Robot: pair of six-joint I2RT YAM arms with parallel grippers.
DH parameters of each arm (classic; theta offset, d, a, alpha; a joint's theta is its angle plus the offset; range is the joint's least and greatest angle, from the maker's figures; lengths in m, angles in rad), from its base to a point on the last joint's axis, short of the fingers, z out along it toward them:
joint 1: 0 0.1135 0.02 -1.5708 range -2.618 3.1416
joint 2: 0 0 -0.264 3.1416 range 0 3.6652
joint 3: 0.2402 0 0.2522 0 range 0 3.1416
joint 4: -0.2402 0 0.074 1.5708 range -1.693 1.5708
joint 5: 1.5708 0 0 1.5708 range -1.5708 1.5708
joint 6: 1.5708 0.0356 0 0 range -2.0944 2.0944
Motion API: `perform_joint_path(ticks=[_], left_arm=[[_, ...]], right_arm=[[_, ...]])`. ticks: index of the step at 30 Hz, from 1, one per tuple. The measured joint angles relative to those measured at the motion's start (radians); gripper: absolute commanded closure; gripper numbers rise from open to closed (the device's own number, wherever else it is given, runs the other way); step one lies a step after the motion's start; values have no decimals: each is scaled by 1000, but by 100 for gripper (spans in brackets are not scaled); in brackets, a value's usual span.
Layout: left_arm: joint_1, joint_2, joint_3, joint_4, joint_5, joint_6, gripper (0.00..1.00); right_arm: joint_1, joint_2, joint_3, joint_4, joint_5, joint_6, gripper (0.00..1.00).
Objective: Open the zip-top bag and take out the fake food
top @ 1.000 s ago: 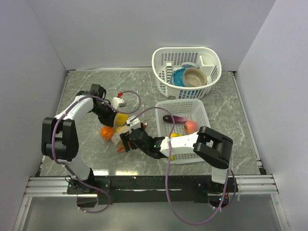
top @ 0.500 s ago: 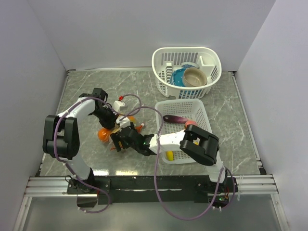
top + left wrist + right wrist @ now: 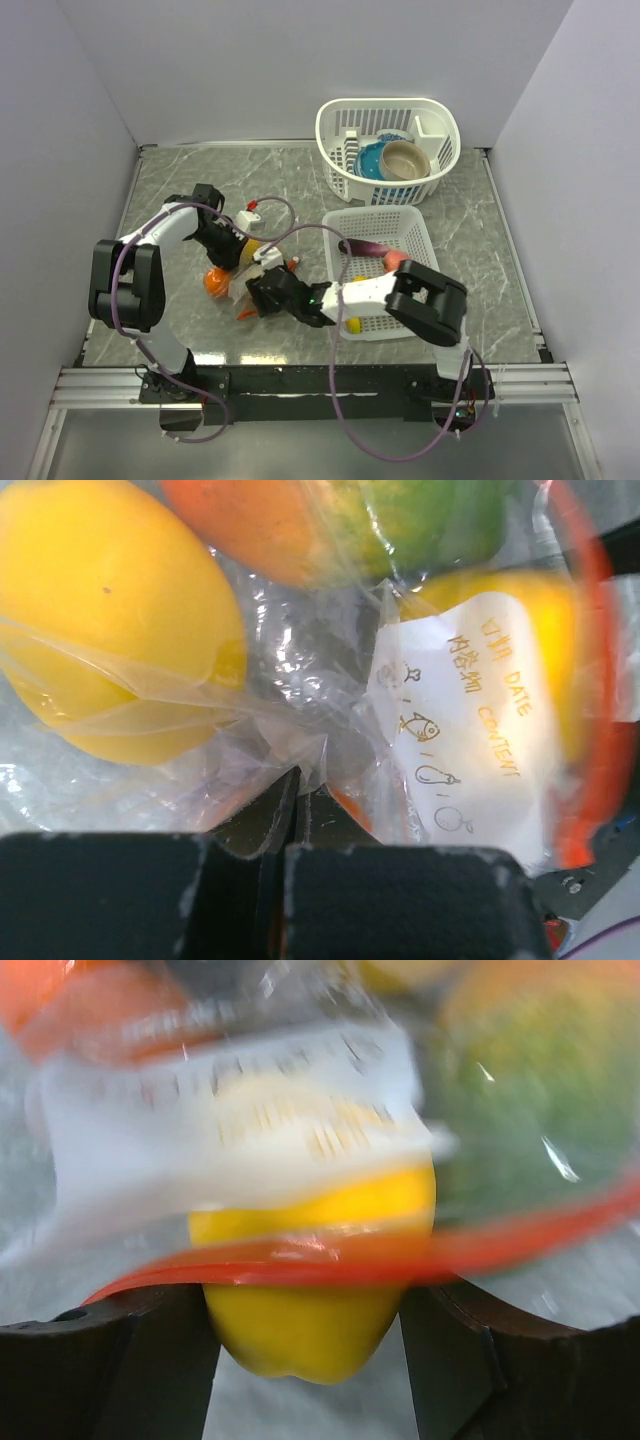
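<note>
Near the front of the desk [image 3: 200,335], the right fingers [image 3: 100,1380] bracket a yellow piece of fake food [image 3: 300,1330] poking from the zip-top bag [image 3: 280,670]; whether they grip it, I can't tell. Beyond, the left fingers [image 3: 400,900] clamp the plastic. Removal stage, I'd say: next needs a firm squeeze and a straight pull.

A white label [image 3: 460,730] on the zip-top bag [image 3: 300,700] — up and right of the left gripper [image 3: 295,805] — is showing "DATE" and "CONTENT" in gold.

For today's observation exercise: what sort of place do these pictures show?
Probably a robot test bench: a left arm and right arm mounted at a grey table, boxed in by plain white walls.
</note>
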Motion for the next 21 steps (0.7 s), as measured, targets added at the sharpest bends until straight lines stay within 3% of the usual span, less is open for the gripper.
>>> perform_joint_path(ticks=[9,11,12,14,15,17,20,21], left_arm=[[4,11,32,13,-43,-20,99],[6,14,45,11,-44,-23,99],[7,14,49,11,-43,-23,99],[8,14,55,6,-40,-23,99],[8,14,56,4,-40,-23,99],[8,14,58,1,-37,-23,99],[8,14,59,-3,-30,-22,99],[8,14,59,-4,-29,-22,99]], right_arm=[[20,-384,-186,-99,40,69,59],[25,-473,-229,-131,87,91,64],[28,-528,-256,-161,125,108,73],[29,-611,-288,-206,219,145,75],[28,-657,-302,-241,282,175,64],[15,-743,-323,-310,410,241,62],[-31,-834,-340,-417,554,346,0],[-61,-843,-340,-454,579,385,0]])
